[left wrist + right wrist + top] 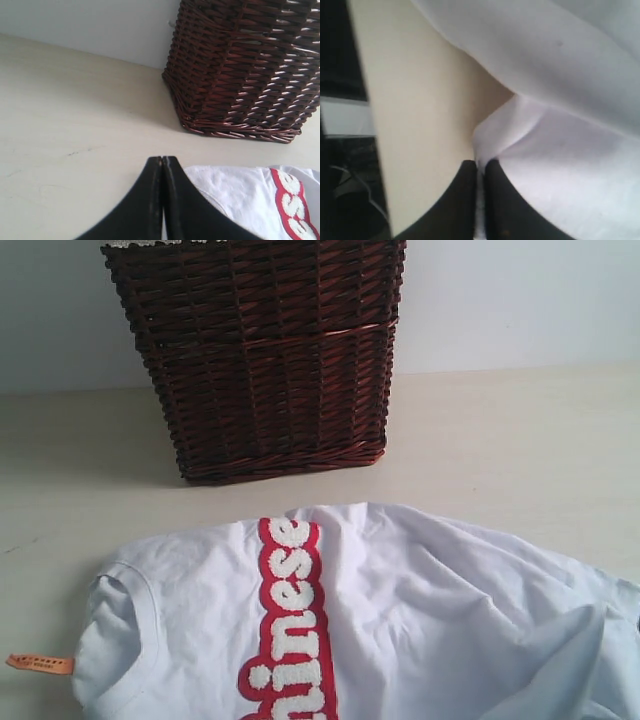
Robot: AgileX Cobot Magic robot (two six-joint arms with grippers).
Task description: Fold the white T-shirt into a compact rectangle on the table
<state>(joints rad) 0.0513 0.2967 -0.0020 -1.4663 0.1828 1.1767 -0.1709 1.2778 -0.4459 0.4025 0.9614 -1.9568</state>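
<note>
The white T-shirt (400, 610) lies on the table (520, 440) in the lower half of the exterior frame. It is spread from the lower left to the right edge, and the bottom edge of the frame cuts it. Its neck opening (150, 610) is at the lower left. A small orange tag (40, 663) sticks out there over the table, close to the left edge of the frame. A red band with fuzzy white letters (292, 620) runs down the cloth, a little left of the centre. The right part of the shirt is wrinkled, and one fold rises at the lower right corner. Behind the shirt, in the upper centre, a dark wicker basket (260, 350) stands upright on the table, apart from the cloth.

Neither gripper shows in the exterior view. In the left wrist view the left gripper (163, 167) has its two black fingers pressed together with nothing between them. Bare table is beyond its tips and the edge of the shirt is just beside it. In the right wrist view the right gripper (480, 170) is clenched on a fold of the white T-shirt: a thin strip of white cloth sits between its dark fingers, and the beige table shows beside the cloth.
</note>
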